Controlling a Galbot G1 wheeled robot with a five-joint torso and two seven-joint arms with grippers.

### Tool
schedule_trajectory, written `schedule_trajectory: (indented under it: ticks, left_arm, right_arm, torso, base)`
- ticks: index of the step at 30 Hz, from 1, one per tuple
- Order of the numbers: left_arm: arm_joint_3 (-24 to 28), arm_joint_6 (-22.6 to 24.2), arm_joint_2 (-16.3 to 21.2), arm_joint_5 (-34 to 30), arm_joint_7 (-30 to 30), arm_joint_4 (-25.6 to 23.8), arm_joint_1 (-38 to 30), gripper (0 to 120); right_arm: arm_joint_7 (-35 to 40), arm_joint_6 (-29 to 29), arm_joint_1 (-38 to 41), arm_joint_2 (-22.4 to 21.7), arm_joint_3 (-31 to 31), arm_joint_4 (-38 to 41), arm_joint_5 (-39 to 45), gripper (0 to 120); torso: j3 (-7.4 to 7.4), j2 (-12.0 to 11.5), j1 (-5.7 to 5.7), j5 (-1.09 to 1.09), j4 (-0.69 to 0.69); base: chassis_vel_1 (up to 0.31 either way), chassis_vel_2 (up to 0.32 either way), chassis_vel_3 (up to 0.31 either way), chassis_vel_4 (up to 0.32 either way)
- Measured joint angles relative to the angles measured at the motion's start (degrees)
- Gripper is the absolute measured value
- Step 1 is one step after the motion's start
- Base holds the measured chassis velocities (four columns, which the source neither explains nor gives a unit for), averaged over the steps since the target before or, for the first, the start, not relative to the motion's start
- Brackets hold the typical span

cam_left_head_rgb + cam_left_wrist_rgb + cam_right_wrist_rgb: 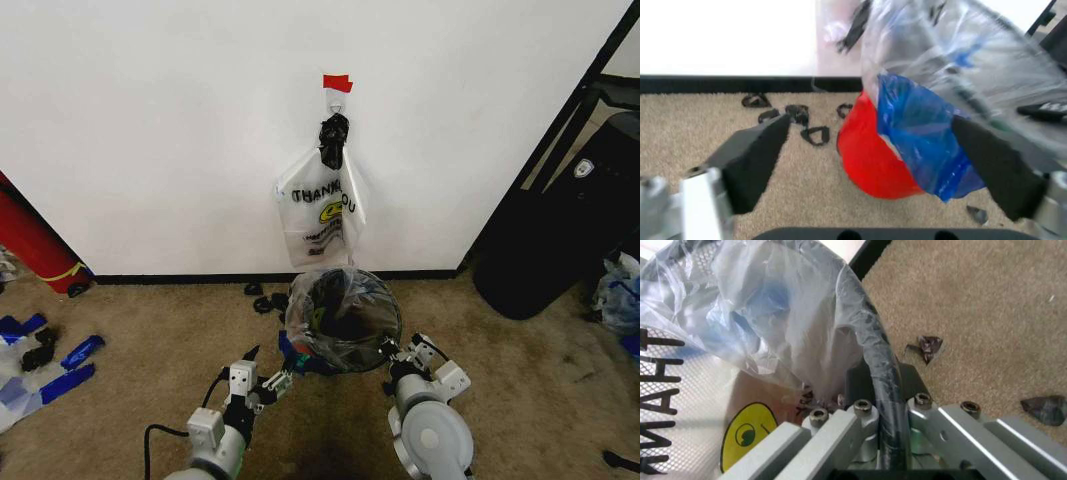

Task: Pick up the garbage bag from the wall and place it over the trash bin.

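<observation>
right gripper (870, 432): jaws clamped on trash bin (345, 318) rim and garbage bag (335, 315) film | left gripper (870, 160): jaws wide, beside bin's red base, bag's blue corner between them | garbage bag: draped over bin on carpet (520, 380) below wall (160, 130) | second bag (322, 215): on wall hook

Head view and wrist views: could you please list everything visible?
trash bin: one, black mesh, red base, by the wall.
garbage bag: one, clear with blue patches, draped over the trash bin.
THANK YOU bag: one, clear, hanging on the wall.
red tape: one, above that bag.
red cylinder: one, left.
black scraps: several, on the carpet.
left gripper: jaws open, beside the bin.
right gripper: jaws shut on the bin's rim.
</observation>
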Motion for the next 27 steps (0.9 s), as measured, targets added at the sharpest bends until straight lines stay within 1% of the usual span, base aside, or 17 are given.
schedule_trajectory:
  ticks: [1, 3, 5, 7, 11, 13, 14, 15, 17, 18, 20, 21, 24, 26, 27]
  left_arm:
    - [0.0, 0.0, 0.0, 0.0, 0.0, 0.0, 0.0, 96]
    - [-0.2, -1.0, 0.4, 1.2, 0.0, -1.3, 1.5, 106]
    - [-0.3, -1.2, 0.4, 1.5, 0.0, -1.4, 1.7, 107]
    - [-0.7, -1.9, 0.5, 1.6, 0.1, -1.8, 2.0, 111]
    - [-0.9, -2.2, 0.4, 1.1, 0.0, -1.9, 1.9, 114]
    - [-0.7, -2.2, 0.0, 1.0, 0.0, -1.0, 1.5, 115]
    - [-0.2, -2.2, -0.4, 0.9, 0.0, 0.2, 1.0, 115]
    - [-0.2, -2.2, -0.4, 0.9, 0.0, 0.2, 1.0, 115]
    - [0.6, -2.2, -1.4, 0.5, 0.0, 2.6, -0.4, 114]
    - [0.6, -2.2, -1.4, 0.5, 0.0, 2.6, -0.4, 114]
    - [1.5, -2.2, -2.2, -0.1, 0.1, 4.7, -2.3, 111]
    - [1.5, -2.2, -2.2, -0.1, 0.1, 4.7, -2.3, 111]
    - [2.4, -1.9, -2.7, -0.6, 0.9, 6.5, -4.1, 104]
    - [2.5, -1.9, -2.8, -0.6, 0.9, 6.9, -4.5, 103]
    - [2.9, -1.5, -3.4, -0.9, 1.0, 8.8, -6.3, 101]
  right_arm:
    - [0.0, 0.0, 0.0, 0.0, 0.0, 0.0, 0.0, 0]
    - [0.4, -0.1, 1.3, 0.6, -0.1, -1.2, 0.2, 0]
    - [0.5, -0.2, 1.6, 0.6, -0.1, -1.5, 0.2, 0]
    - [0.5, -0.2, 2.3, 0.8, -0.1, -2.2, 0.3, 0]
    - [0.5, -0.2, 2.6, 0.8, -0.1, -2.8, 0.4, 0]
    - [0.5, -0.2, 2.6, 0.8, 0.0, -2.9, 0.6, 0]
    - [0.5, -0.1, 2.3, 0.8, 0.0, -2.5, 0.7, 0]
    - [0.5, -0.1, 2.3, 0.8, 0.0, -2.5, 0.7, 0]
    - [0.4, -0.2, 1.7, 0.9, -0.3, -1.5, 0.9, 0]
    - [0.4, -0.2, 1.7, 0.9, -0.3, -1.5, 0.9, 0]
    - [0.3, -0.3, 1.0, 0.9, -0.5, -0.3, 0.9, 0]
    - [0.3, -0.3, 1.0, 0.9, -0.5, -0.3, 0.9, 0]
    - [0.3, -0.4, 0.2, 0.8, -0.5, 0.7, 1.0, 0]
    - [0.3, -0.5, 0.0, 0.8, -0.6, 0.9, 1.0, 0]
    - [0.2, -0.8, -0.7, 0.9, -1.0, 2.0, 1.1, 0]
  torso:
    - [0.0, 0.0, 0.0, 0.0, 0.0]
    - [0.0, 0.0, 0.0, 0.01, 0.01]
    - [0.0, 0.0, 0.0, 0.01, 0.0]
    - [0.0, 0.0, 0.0, 0.01, 0.0]
    - [0.0, 0.0, 0.0, 0.01, 0.0]
    - [0.0, 0.0, 0.0, 0.01, 0.0]
    - [0.0, 0.0, 0.0, 0.01, 0.0]
    - [0.0, 0.0, 0.0, 0.01, 0.0]
    - [0.0, 0.0, 0.0, 0.0, 0.0]
    - [0.0, 0.0, 0.0, 0.0, 0.0]
    - [0.0, 0.0, 0.0, -0.01, -0.01]
    - [0.0, 0.0, 0.0, -0.01, -0.01]
    - [0.0, 0.0, 0.0, 0.01, 0.0]
    - [0.0, 0.0, 0.0, 0.01, 0.0]
    - [0.0, 0.0, 0.0, 0.01, 0.0]
  base:
    - [0.0, 0.0, 0.0, 0.0]
    - [0.0, 0.0, 0.0, 0.0]
    - [0.0, 0.0, 0.0, 0.0]
    - [0.0, 0.0, 0.0, 0.0]
    - [0.0, 0.0, 0.0, 0.0]
    - [0.0, 0.0, 0.0, 0.0]
    - [0.0, 0.0, 0.0, 0.0]
    - [0.0, 0.0, 0.0, 0.0]
    - [0.0, 0.0, 0.0, 0.0]
    - [0.0, 0.0, 0.0, 0.0]
    - [0.0, 0.0, 0.0, 0.0]
    - [0.0, 0.0, 0.0, 0.0]
    - [0.0, 0.0, 0.0, 0.0]
    - [0.0, 0.0, 0.0, 0.0]
    - [0.0, 0.0, 0.0, 0.0]
